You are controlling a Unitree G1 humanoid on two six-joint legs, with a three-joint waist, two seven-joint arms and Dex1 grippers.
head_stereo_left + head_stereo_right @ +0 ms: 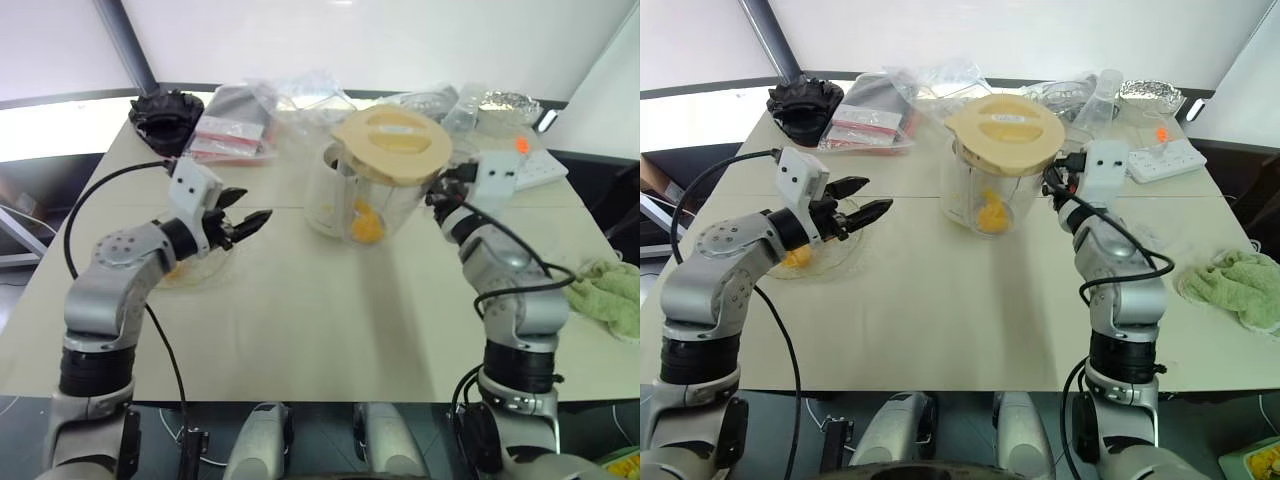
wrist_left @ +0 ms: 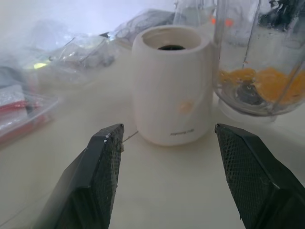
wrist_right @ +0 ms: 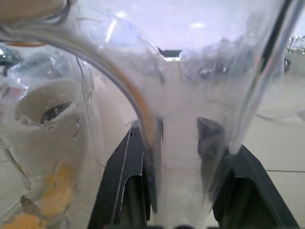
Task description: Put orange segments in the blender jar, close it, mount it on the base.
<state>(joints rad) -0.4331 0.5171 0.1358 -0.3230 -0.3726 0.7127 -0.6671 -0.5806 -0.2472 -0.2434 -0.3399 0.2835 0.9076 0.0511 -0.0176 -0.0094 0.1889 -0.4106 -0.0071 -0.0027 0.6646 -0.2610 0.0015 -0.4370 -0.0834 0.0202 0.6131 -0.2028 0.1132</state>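
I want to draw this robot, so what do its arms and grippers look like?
Both arms are chunky silver-grey metal with round joints and black bands. A black cable loops along each one. Each wrist carries a white boxy block. The left gripper and right gripper each have two black pointed fingers, with finely dotted, mesh-like pads on the inner faces.

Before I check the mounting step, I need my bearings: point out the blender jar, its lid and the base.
blender jar (image 1: 975, 195): right eye view, clear side wall below the lid.
lid (image 1: 1005, 133): right eye view, middle of its cream top.
base (image 2: 171, 90): left wrist view, cream front wall under the dark socket.
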